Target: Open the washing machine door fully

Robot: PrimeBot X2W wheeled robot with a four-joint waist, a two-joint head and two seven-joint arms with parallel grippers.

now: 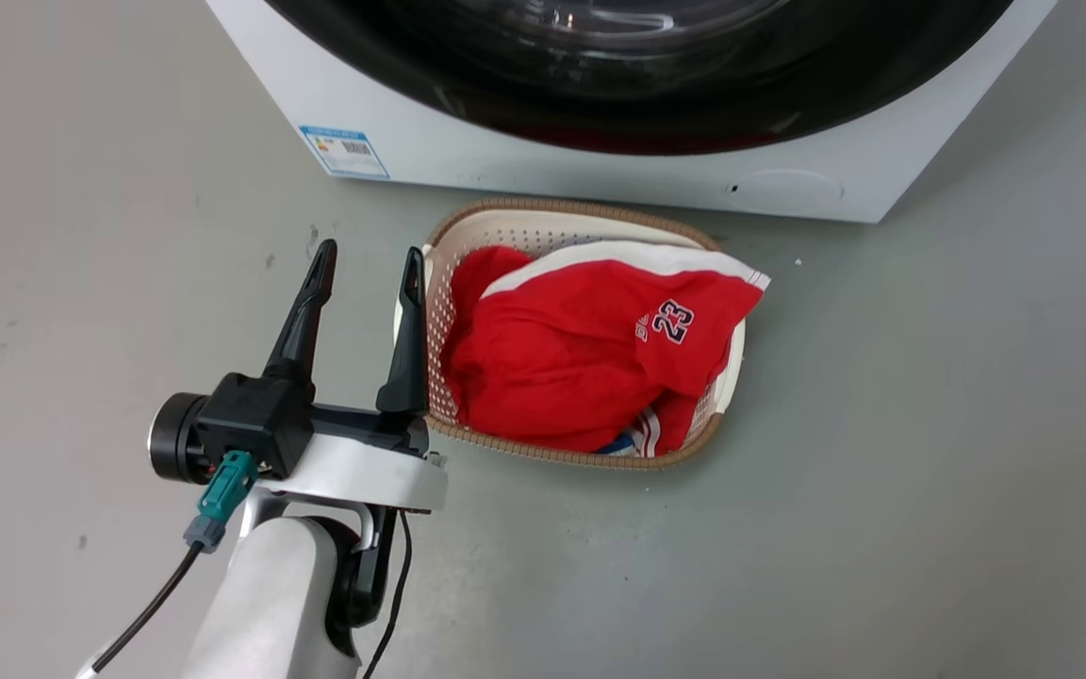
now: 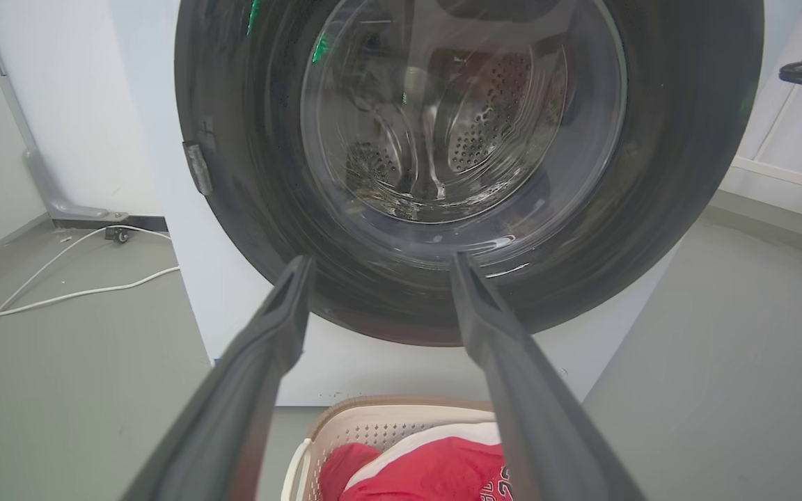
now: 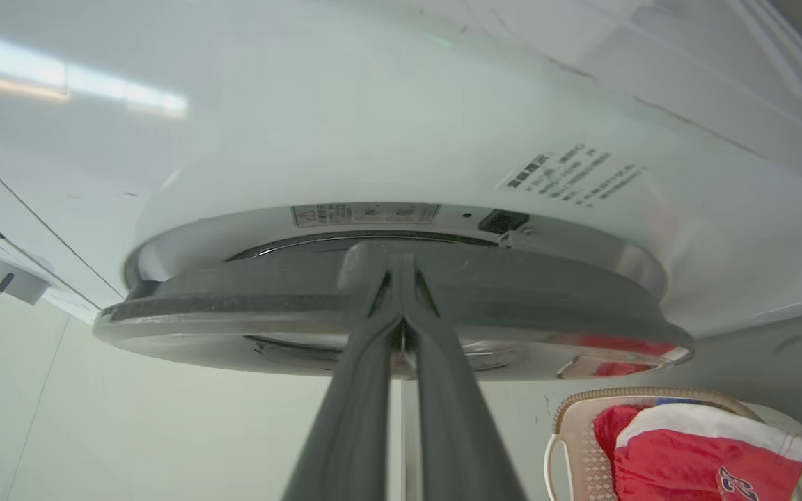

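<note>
Left end effector (image 1: 369, 256) spread apart beside a basket (image 1: 562, 206); right end effector (image 3: 401, 268) pinched together against the washing machine door (image 3: 234, 306)

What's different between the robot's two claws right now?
The left gripper has its fingers spread wide, while the right gripper has its fingers drawn together. The left gripper touches nothing and hangs free near the laundry basket, while the right gripper's tips sit at the rim of the washing machine door. Both have two long dark fingers.
</note>
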